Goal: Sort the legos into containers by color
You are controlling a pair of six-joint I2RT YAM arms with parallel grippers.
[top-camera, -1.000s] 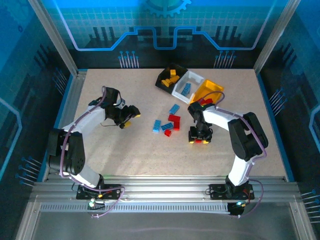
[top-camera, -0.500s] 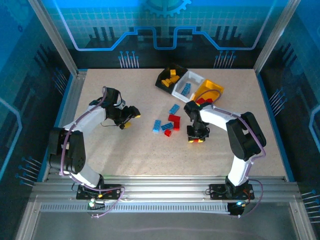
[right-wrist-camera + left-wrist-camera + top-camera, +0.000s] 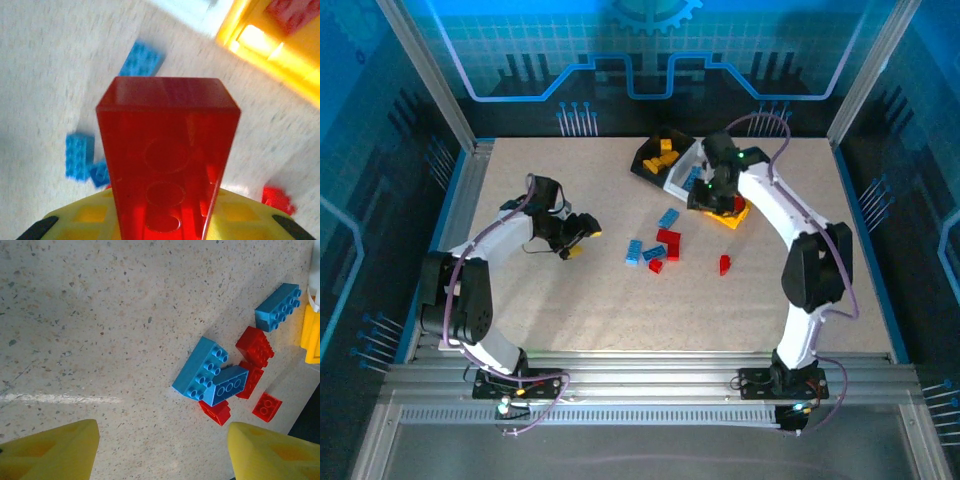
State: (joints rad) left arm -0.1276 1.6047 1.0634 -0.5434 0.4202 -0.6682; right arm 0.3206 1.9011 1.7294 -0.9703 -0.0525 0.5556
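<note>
Top external: speckled beige table [image 3: 600,310] w/ legos [image 3: 667,238], blue walls [image 3: 640,60].

Three containers in a row: one black container [image 3: 642,167], one white container [image 3: 674,182], one yellow container [image 3: 736,213]. Two arms [image 3: 505,235]. Loose on the table [image 3: 100,315], counted from the left wrist view: three blue legos [image 3: 200,367] and four red legos [image 3: 255,346], bunched together. From above, one lone red lego [image 3: 725,264] well apart from that bunch; unclear whether already among the four. One held red lego [image 3: 167,150], pinched in the right gripper [image 3: 716,193]. Several yellow legos [image 3: 665,152] in the black container, too small to number. Blue pieces [image 3: 692,178] in the white container, likewise uncounted.
</note>
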